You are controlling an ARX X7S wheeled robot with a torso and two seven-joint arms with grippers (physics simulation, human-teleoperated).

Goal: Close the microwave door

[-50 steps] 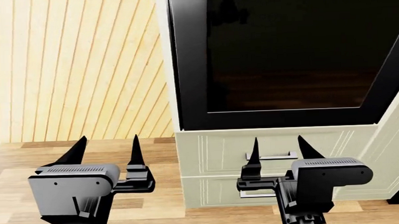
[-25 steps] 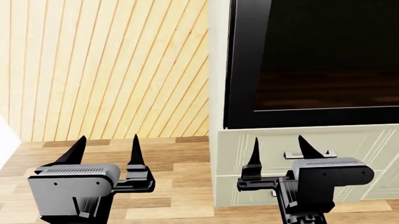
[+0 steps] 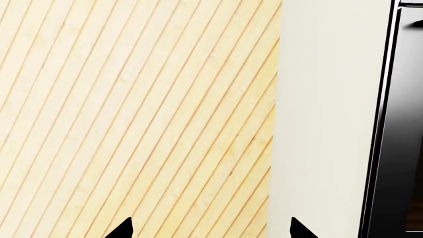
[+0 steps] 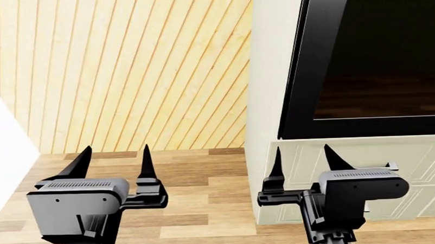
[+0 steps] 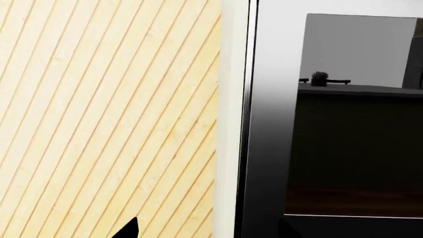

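The black glass door [image 4: 378, 62] stands ahead of the right gripper [image 4: 302, 161]; both it and the left gripper [image 4: 114, 163] are spread, empty; only the right wrist view shows bright reflections in the glass.

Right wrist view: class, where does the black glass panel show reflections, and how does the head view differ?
Right wrist view: the black glass panel mirrors a pale wall, a counter and a small plant, with a bright sheen down its frame. Head view: the same panel is nearly black, reflecting only dim floorboards.
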